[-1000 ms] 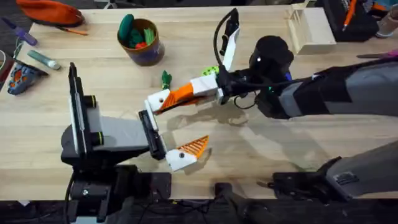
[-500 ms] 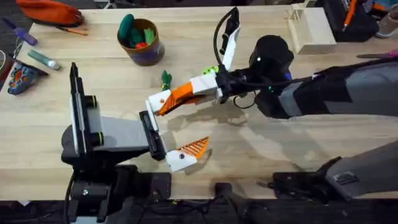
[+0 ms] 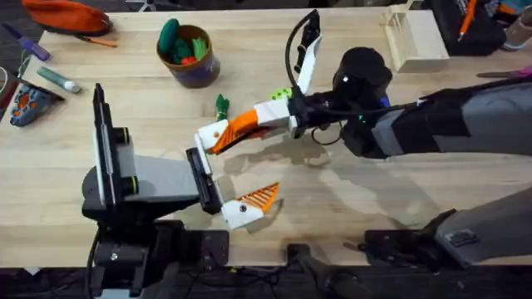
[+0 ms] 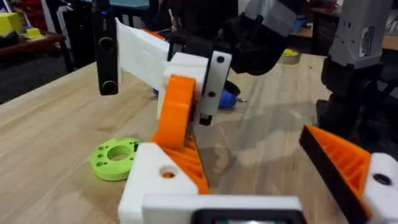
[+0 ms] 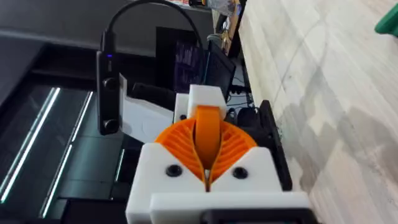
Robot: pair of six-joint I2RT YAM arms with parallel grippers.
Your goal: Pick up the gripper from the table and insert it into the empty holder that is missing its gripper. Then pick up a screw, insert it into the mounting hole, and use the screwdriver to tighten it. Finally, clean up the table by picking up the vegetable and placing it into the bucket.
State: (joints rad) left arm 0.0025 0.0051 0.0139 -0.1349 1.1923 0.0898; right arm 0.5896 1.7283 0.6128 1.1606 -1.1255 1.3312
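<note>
My right gripper (image 3: 249, 123) (image 5: 208, 165) is shut on the orange gripper (image 3: 233, 129) (image 5: 208, 130). It holds the piece's tip against the white holder (image 3: 212, 133) (image 5: 205, 98), which is the far finger mount of my left gripper (image 3: 226, 170) (image 4: 261, 171). That left gripper is wide open, and its near finger carries an orange ribbed pad (image 3: 259, 197). The dark-green vegetable (image 3: 222, 105) lies just beyond the holder. At the back left stands the bucket (image 3: 198, 75), with toy food in it. A blue screwdriver (image 4: 227, 98) peeks out behind my right gripper. The screw is out of view.
A lime-green disc (image 3: 283, 94) (image 4: 116, 158) lies beside the right gripper. A pale wooden box (image 3: 416, 37) stands at the back right. At the left edge are a grey-green marker (image 3: 58, 79) and an orange pouch (image 3: 66, 15). Bare table (image 3: 349, 191) stretches in front of the right arm.
</note>
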